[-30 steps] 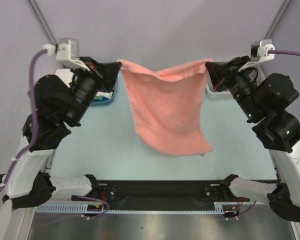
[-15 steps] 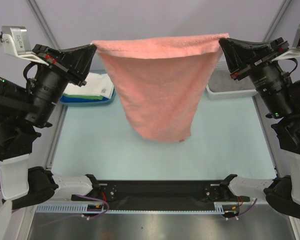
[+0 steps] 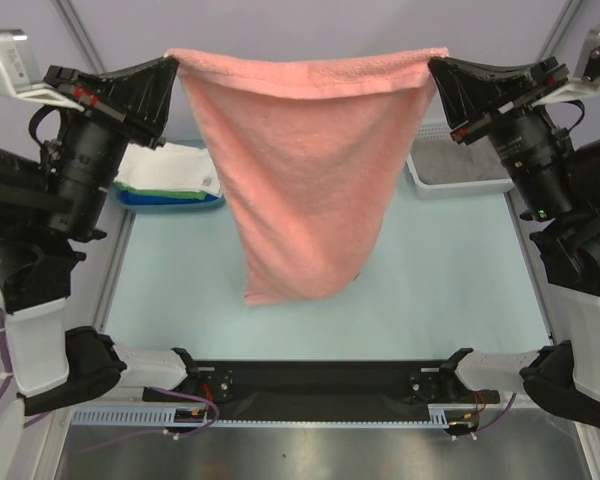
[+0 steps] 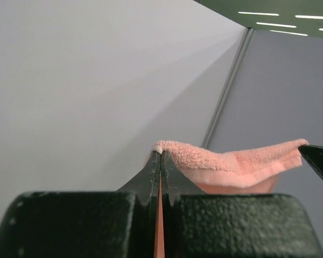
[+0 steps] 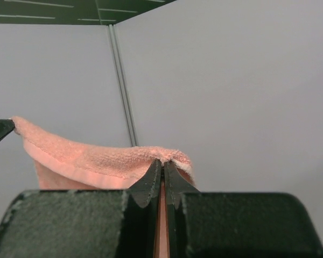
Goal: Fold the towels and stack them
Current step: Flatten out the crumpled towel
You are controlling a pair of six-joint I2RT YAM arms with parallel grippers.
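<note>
Up in the air, the salmon pink towel (image 3: 305, 170) hangs spread between the two arms, well above the table (image 3: 440, 290). Its top edge is stretched nearly level, with a slight sag in the middle. The left gripper (image 3: 175, 66) pinches the top left corner and the right gripper (image 3: 431, 65) the top right corner. In both wrist views the jaws are pressed together on a sliver of pink cloth, and only the corner and top hem show beyond the fingertips.

The towel narrows downward and its bottom edge slants, lower on the left. The lower right corner curls out of sight behind the sheet, which also hides the far middle of the table.

To the left, partly behind the left arm, a folded stack (image 3: 170, 168) shows white on top with a green layer under it, sitting in a blue tray (image 3: 170, 200). Whether the blue band is only tray or also cloth is hard to tell. To the right, a white basket (image 3: 448, 190) holds something grey (image 3: 465, 160), partly covered by the right gripper.
</note>
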